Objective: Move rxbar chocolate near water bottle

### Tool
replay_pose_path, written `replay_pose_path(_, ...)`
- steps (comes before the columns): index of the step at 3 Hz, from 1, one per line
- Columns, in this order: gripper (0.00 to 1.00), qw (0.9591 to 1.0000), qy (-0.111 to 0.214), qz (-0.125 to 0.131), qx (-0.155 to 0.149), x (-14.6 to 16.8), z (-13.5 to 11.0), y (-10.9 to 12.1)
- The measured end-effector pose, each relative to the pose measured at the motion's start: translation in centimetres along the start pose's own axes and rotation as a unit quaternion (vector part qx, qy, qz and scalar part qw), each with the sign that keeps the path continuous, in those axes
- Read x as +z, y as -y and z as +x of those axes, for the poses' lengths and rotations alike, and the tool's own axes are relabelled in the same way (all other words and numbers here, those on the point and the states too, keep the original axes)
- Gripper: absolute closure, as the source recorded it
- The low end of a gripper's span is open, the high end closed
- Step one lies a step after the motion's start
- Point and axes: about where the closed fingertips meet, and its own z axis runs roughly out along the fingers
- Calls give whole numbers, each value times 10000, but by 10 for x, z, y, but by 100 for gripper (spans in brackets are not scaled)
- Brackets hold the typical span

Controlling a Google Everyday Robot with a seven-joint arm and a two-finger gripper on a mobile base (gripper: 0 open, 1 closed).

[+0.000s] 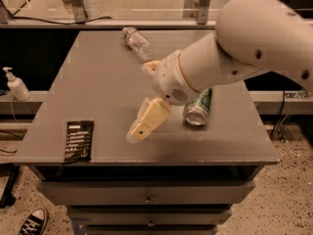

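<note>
Your gripper point(143, 102) hangs over the front middle of the grey table point(107, 82), angled down and to the left from the big white arm point(254, 38) that comes in from the upper right. Its two cream fingers stand well apart, one reaching down-left towards the front edge and the other showing only as a tip at the upper side of the wrist. Nothing is held between them.

Nearest to you, on the floor at the lower left, you can see a black and white sneaker point(33, 223). The table's drawer fronts point(146, 192) fill the bottom of the view.

On the tabletop, the rxbar chocolate point(78, 141) lies flat at the front left corner, close to the front edge, with its white text facing up. It sits left of the gripper's lower finger and apart from it, not touched.

Further back and to the right, a green drink can point(198, 109) lies on its side, its top end pointing towards you. It is partly covered by the arm.

Off the table to the left, a white pump dispenser point(15, 84) stands upright on a lower ledge.

Farthest away, the water bottle point(137, 42) lies on its side near the table's back edge, well apart from the rxbar chocolate, which is diagonally across the table from it.
</note>
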Motion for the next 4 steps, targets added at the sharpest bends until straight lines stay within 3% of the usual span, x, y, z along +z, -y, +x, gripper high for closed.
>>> replay_pose_path(1,0,9991,119,-384,-133,54,-12,-10)
replay_pose_path(2,0,9985,53,-526,-117,98,-15,-20)
replay_pose_path(4,0,9987,-132,-480,137,148,-18,-36)
